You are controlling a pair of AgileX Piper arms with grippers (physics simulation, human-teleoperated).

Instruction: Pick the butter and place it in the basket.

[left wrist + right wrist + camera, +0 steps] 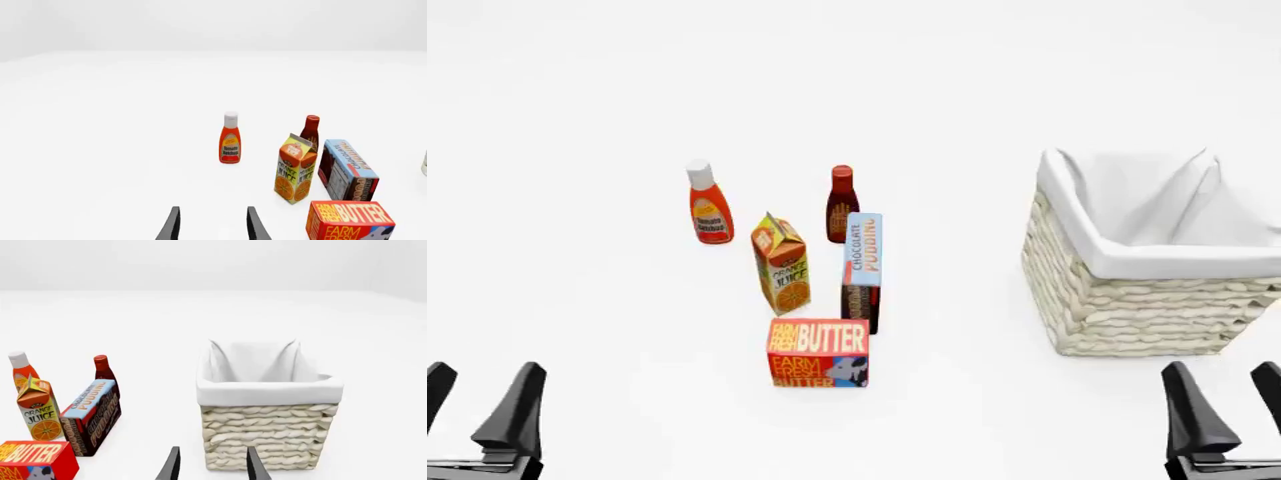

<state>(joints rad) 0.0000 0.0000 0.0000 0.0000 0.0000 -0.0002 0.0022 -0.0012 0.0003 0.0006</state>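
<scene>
Butter (817,353) is seen standing on the table (587,120), nearest item to the arms in the grocery cluster, just in front of the chocolate pudding box (862,270) and orange juice carton (782,264); whether it touches the pudding box cannot be told. Ketchup bottle (707,204) and dark sauce bottle (842,203) stand behind. Basket (1148,290) sits well apart, to the right, lining open at the top, nothing visible inside.

Left end effector (478,400) is held spread apart, empty, low at the near left edge. Right end effector (1225,405) likewise spread, empty, facing the basket in its wrist view.

Handling, judged: the carton is expected to be light, stiff cardboard with flat, printed, possibly slick faces; firm squeezing could dent it. Hold is best taken across the two short end faces or front-to-back from above, near mid-height, so it does not pivot. Clearance behind is tight; a rear finger could nudge the pudding box over.

Task is judged not yet begun; the butter is untouched.
</scene>
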